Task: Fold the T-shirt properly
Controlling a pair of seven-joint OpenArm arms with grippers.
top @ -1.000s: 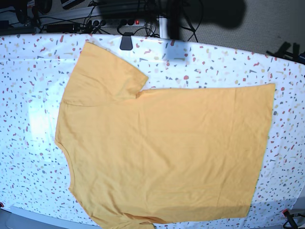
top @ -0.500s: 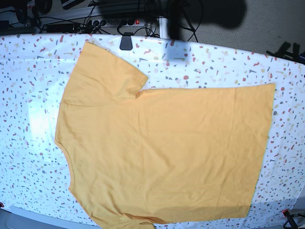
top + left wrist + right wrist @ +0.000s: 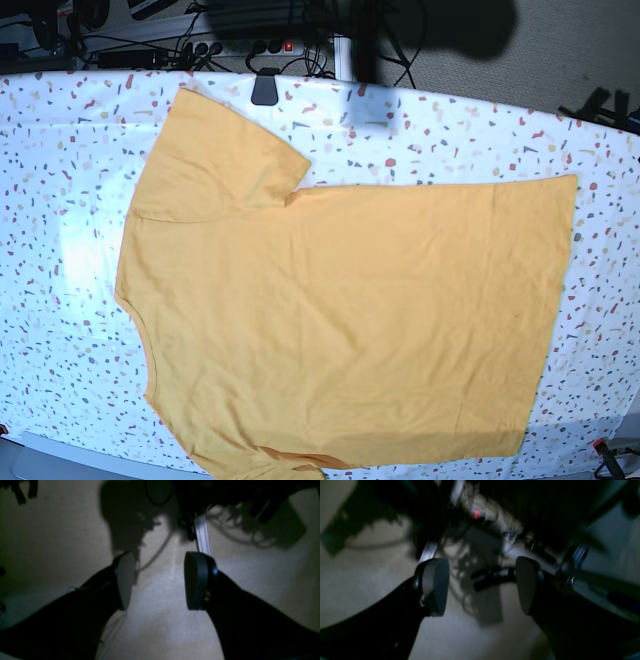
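The mustard yellow-orange T-shirt [image 3: 350,310] lies spread flat on the table in the base view. Its neck is at the left, its hem at the right, and one sleeve [image 3: 215,155] points to the far left corner. The other sleeve runs off the frame's bottom edge. Neither arm shows in the base view. In the left wrist view my left gripper [image 3: 161,580] is open with nothing between its fingers and dim floor beyond it. My right gripper [image 3: 480,586] is open too, empty, facing a dark floor with cables. The T-shirt appears in neither wrist view.
A white cloth with coloured specks [image 3: 60,250] covers the table under the shirt. A black clamp [image 3: 264,88] sits on the far edge and a red-tipped clamp [image 3: 603,447] at the near right corner. Cables and a power strip [image 3: 250,45] lie on the floor behind.
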